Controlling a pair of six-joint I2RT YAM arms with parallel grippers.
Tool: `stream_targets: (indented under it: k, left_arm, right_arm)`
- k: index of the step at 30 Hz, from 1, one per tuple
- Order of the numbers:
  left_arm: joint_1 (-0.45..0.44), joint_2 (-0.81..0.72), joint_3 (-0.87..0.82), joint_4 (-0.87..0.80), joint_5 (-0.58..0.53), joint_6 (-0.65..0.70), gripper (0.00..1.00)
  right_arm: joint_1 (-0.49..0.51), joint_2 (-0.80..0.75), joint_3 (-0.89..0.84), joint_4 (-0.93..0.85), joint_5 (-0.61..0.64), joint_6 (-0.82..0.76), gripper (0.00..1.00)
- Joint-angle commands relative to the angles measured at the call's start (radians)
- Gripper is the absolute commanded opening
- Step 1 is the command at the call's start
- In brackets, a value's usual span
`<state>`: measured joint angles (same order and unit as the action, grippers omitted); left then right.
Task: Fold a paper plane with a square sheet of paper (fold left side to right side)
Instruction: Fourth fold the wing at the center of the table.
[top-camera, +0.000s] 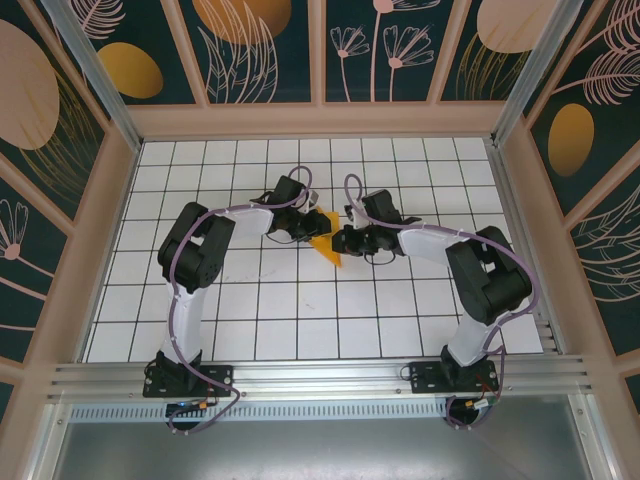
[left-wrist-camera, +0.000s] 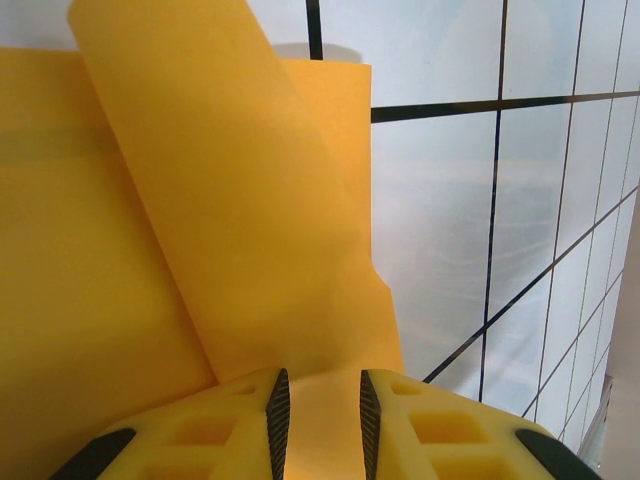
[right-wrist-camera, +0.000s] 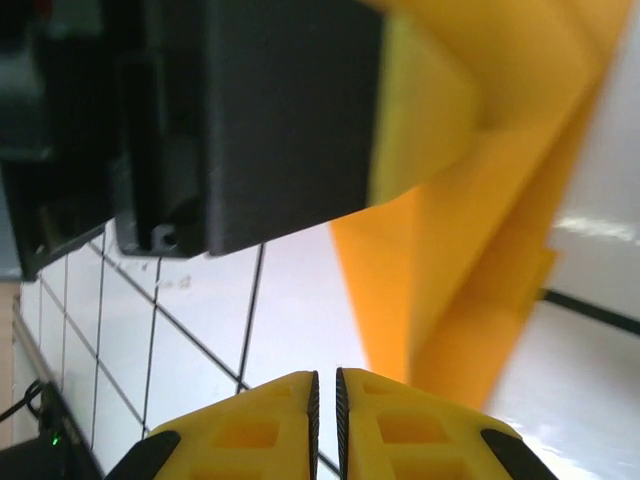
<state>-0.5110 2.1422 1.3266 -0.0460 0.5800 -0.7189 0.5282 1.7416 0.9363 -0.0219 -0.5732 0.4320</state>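
Observation:
The square sheet of paper (top-camera: 326, 247) is a small creased, pointed orange-yellow shape on the white tiled floor at mid-table, between the two arms. My left gripper (top-camera: 313, 228) hovers right over its left part. In the left wrist view a folded flap of the paper (left-wrist-camera: 210, 200) rises at a slant, and my left gripper (left-wrist-camera: 320, 400) has its jaws a little apart with paper showing in the gap. My right gripper (top-camera: 341, 240) is at the paper's right edge. From the right wrist, that gripper (right-wrist-camera: 326, 392) is nearly closed on nothing, with the paper (right-wrist-camera: 480, 280) just to its right.
The left arm's black wrist body (right-wrist-camera: 250, 120) hangs close above the right gripper. Dark floral walls (top-camera: 90, 250) with pale wooden frames enclose the tiled floor (top-camera: 300, 310) on three sides. An aluminium rail (top-camera: 320, 380) with the arm bases runs along the near edge.

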Motion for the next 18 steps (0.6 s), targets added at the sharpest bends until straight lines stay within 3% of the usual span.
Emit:
stream_targets:
  k: [1,18]
  left_arm:
    - [-0.006,0.035,-0.043,-0.059,-0.059,0.016,0.29]
    - [-0.005,0.034,-0.040,-0.065,-0.062,0.022,0.29]
  right_arm:
    - [0.013,0.045,0.035,0.024,-0.040,0.016,0.16]
    - [0.013,0.128,0.075,-0.096,0.054,-0.051,0.16]
